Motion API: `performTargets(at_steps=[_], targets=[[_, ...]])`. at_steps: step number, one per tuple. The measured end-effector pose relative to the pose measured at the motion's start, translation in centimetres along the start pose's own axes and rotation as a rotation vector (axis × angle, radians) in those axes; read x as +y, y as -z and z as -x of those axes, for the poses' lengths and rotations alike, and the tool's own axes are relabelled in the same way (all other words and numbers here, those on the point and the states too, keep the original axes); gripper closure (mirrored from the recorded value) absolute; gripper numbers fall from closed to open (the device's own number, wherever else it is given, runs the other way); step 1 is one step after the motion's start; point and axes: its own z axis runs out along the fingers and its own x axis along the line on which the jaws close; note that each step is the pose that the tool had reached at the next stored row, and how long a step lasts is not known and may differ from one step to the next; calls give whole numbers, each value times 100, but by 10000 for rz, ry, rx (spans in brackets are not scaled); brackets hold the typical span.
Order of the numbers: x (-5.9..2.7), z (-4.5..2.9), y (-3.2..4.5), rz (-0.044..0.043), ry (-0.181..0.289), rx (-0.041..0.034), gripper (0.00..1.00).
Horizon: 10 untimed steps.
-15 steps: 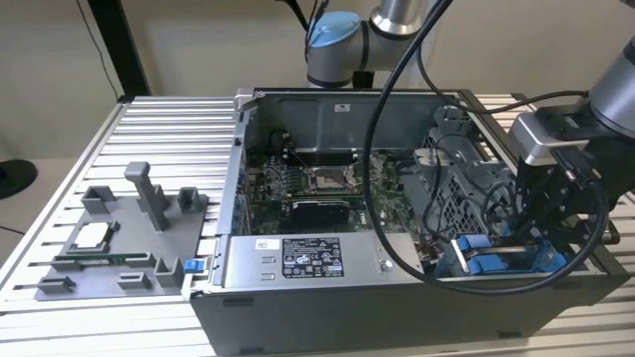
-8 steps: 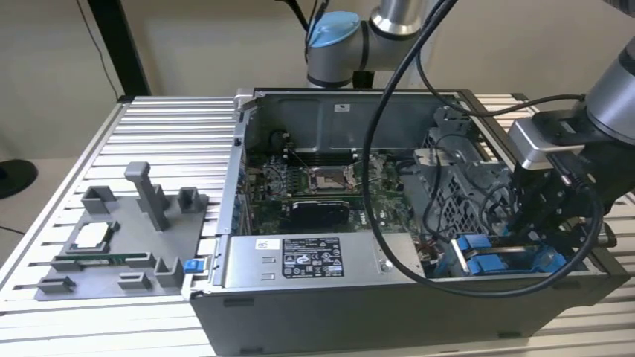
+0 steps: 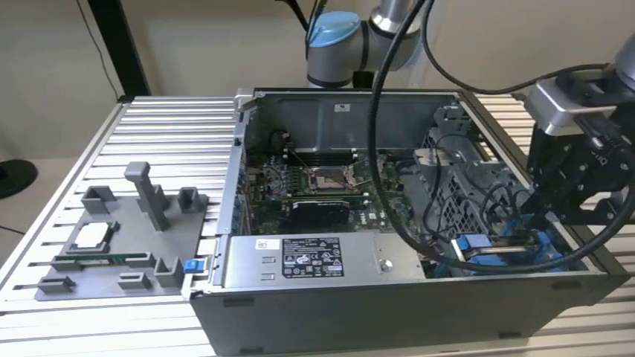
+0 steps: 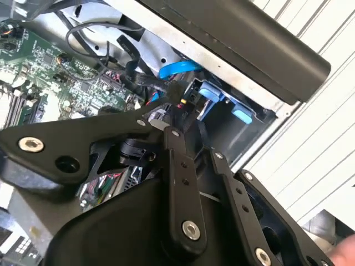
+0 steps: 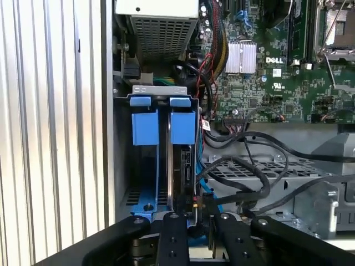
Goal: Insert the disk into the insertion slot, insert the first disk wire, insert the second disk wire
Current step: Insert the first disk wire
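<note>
Blue-tabbed insertion slot (image 5: 145, 128), green motherboard (image 5: 277, 83), black cables (image 5: 260, 145)

So the arm (image 3: 332, 68) is standing at the back of the exterior view, with its blue-capped joint (image 3: 331, 31) sitting up top, and it's reaching round to the exterior view's right. The grey wrist block (image 3: 567, 104) is riding high on that side, and the black pincer (image 3: 546, 216) is hanging straight down from it, tip pointing low. In the first wrist view the pincer's black linkage bars (image 5: 172, 241) are poking forward side by side, silver bolts showing.
</note>
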Motion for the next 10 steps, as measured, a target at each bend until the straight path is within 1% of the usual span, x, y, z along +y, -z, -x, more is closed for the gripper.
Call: performTargets(at_steps=[3, 4, 8, 10], targets=[[-2, 14, 134, 0, 0, 7, 0], [-2, 17, 163, 0, 0, 19, 0], [-11, 18, 164, 1, 3, 37, 0], [-48, 20, 163, 0, 2, 36, 0]])
